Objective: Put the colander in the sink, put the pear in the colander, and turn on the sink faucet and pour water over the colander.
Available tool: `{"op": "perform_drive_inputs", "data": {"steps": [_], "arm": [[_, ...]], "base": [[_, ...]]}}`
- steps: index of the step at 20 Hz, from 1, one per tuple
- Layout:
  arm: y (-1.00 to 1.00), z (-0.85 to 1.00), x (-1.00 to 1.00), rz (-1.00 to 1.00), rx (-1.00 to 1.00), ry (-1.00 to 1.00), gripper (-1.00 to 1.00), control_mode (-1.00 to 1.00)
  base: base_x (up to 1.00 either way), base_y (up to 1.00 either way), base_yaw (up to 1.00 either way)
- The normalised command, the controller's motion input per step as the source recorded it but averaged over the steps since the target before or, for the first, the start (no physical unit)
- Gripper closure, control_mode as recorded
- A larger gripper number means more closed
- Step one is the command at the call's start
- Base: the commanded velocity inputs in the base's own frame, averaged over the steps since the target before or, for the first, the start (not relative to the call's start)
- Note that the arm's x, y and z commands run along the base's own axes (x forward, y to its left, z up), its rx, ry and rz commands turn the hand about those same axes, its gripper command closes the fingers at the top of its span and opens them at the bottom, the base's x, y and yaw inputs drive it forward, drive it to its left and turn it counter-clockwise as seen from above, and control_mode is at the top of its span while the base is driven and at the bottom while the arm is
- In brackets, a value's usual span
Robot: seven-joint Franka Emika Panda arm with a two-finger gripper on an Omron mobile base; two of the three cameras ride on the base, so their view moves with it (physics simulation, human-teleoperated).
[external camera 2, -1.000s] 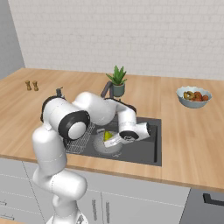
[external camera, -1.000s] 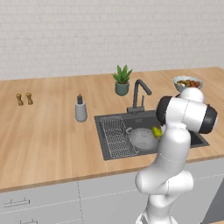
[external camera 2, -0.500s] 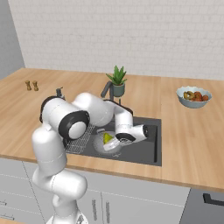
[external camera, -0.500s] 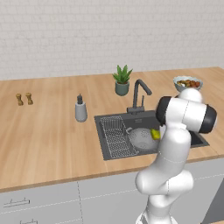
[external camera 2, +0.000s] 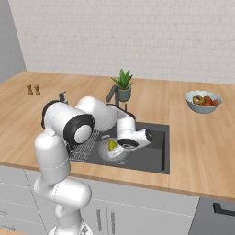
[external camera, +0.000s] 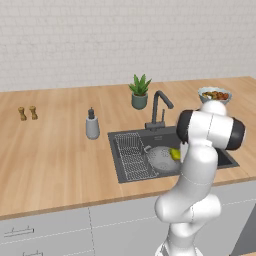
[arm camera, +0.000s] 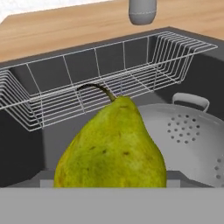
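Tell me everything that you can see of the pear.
The pear is small and yellow-green with faint brown specks and a short, curved dark stem. In the hand view it stands upright, stem up, close before the camera. It is over the colander, which sits in the sink beside the wire rack. Whether the gripper holds it or it rests in the colander, I cannot tell.

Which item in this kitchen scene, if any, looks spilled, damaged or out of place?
Nothing stands out. The round silver-grey metal colander sits upright in the dark grey sink, with the yellow-green pear at it.
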Motion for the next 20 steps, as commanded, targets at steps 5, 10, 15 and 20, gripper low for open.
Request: {"op": "perform_drive_inputs", "data": {"steps": [5,10,15,20], "arm": [[0.08,-0.01,0.16,-0.01,-0.07,0.0,1.0,-1.0],[0.1,-0.07,0.0,-0.01,-0.08,0.0,1.0,-1.0],[0.12,-0.09,0.0,-0.01,-0.11,-0.05,1.0,-1.0],[0.16,-0.17,0.0,-0.02,-0.12,-0.04,1.0,-1.0]], "base": [[0.0,0.0,0.0],[0.0,0.0,0.0],[0.0,0.0,0.0],[0.0,0.0,0.0]]}}
